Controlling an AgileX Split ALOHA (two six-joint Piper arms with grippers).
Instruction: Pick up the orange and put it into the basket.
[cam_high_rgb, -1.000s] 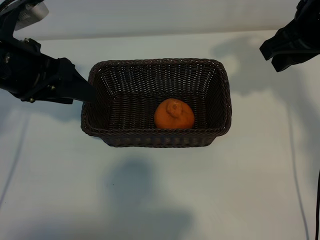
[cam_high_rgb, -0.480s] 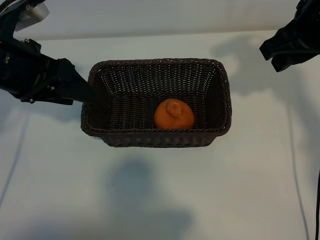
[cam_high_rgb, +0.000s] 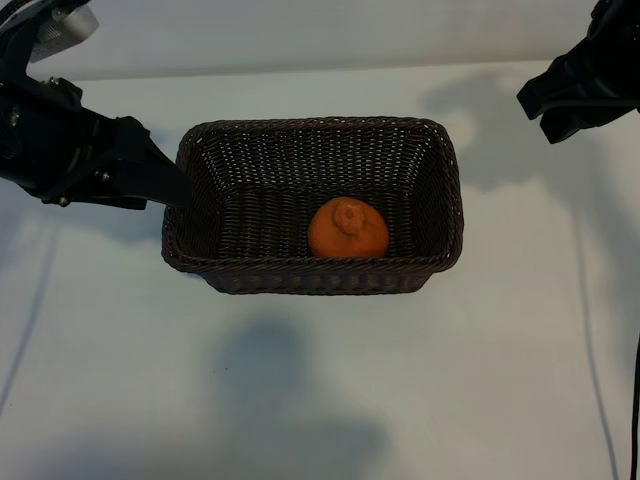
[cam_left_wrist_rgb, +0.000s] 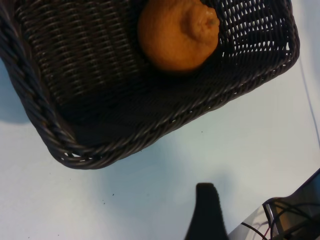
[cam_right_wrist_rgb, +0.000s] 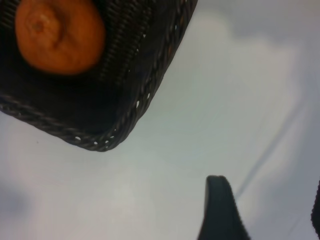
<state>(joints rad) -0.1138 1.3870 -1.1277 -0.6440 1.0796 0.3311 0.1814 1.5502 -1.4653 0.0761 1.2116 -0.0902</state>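
Now both tools gape empty: left tool (cam_high_rgb: 175, 190) beside basket (cam_high_rgb: 440, 190), right tool (cam_high_rgb: 555, 105) apart.

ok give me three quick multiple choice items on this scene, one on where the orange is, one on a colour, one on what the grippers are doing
1. Where is the orange?
A. on the table
B. inside the basket
C. in a gripper

2. What colour is the basket?
A. dark brown
B. white
C. green

3. What are the left gripper and right gripper holding?
A. the orange
B. the basket rim
C. nothing

Key: 1 B, it rests on the woven floor by the near wall; 2 A, dark brown wicker throughout; 3 C, both are open and clear of the basket.
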